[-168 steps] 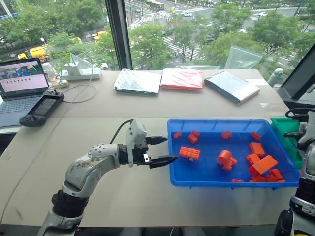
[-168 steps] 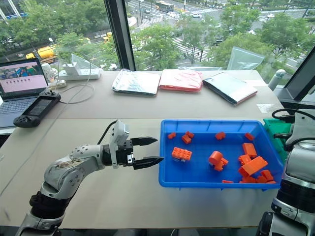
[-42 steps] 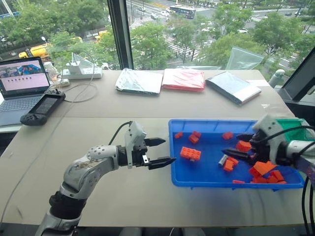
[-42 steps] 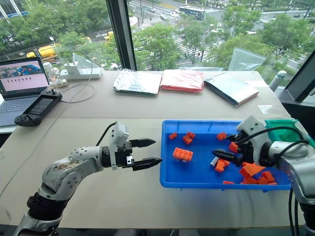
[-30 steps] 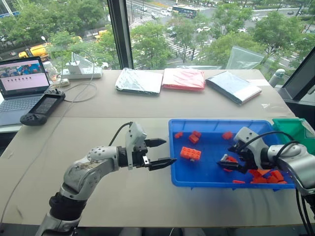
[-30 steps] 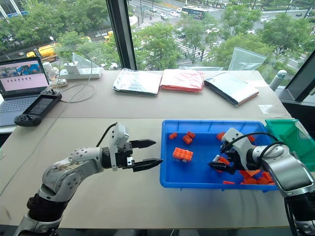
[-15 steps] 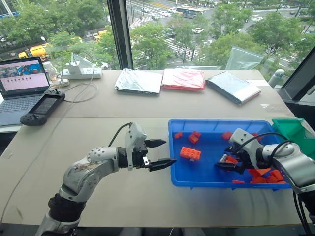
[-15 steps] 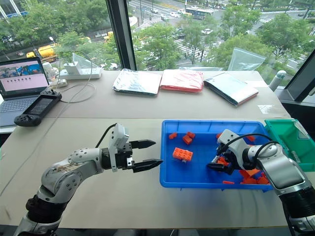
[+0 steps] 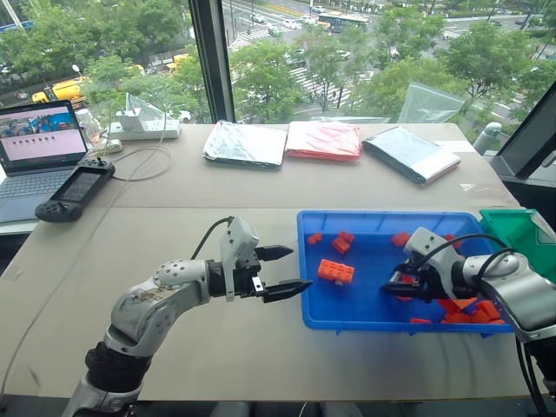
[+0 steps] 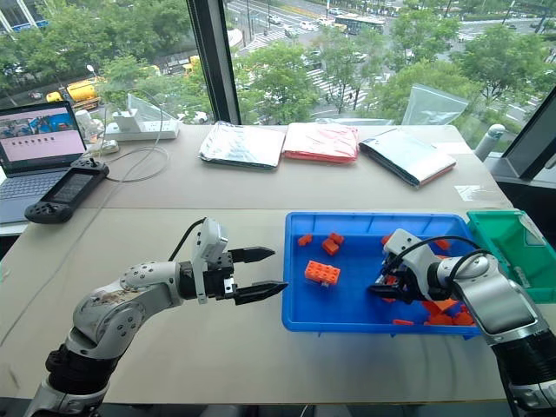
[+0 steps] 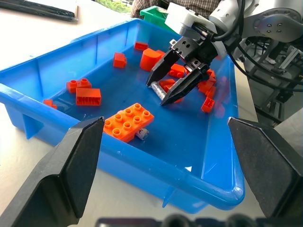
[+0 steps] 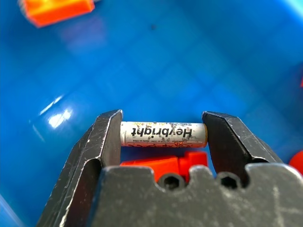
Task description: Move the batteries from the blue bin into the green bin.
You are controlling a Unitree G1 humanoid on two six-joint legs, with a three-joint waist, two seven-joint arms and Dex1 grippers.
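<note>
The blue bin (image 9: 382, 215) sits on the table at the right, scattered with orange bricks. My right gripper (image 9: 391, 287) is low inside it, its jaws closed lengthwise on a silver battery (image 12: 163, 135), one finger touching each end. The left wrist view shows the same battery (image 11: 159, 93) between the right gripper's fingers (image 11: 166, 64). A second battery (image 11: 142, 134) lies against a large orange brick (image 11: 128, 124). My left gripper (image 9: 300, 267) hangs open and empty just outside the bin's left wall. The green bin (image 9: 514, 228) stands at the blue bin's far right end.
Loose orange bricks (image 9: 334, 271) lie around the bin floor. At the table's back are two foil bags (image 9: 245, 142), a red bag (image 9: 322, 139), a power strip (image 9: 143, 129), a laptop (image 9: 36, 148) and a handheld controller (image 9: 74, 193).
My right gripper sank to the bin floor and its jaws narrowed onto the battery. The left arm stayed where it was.
</note>
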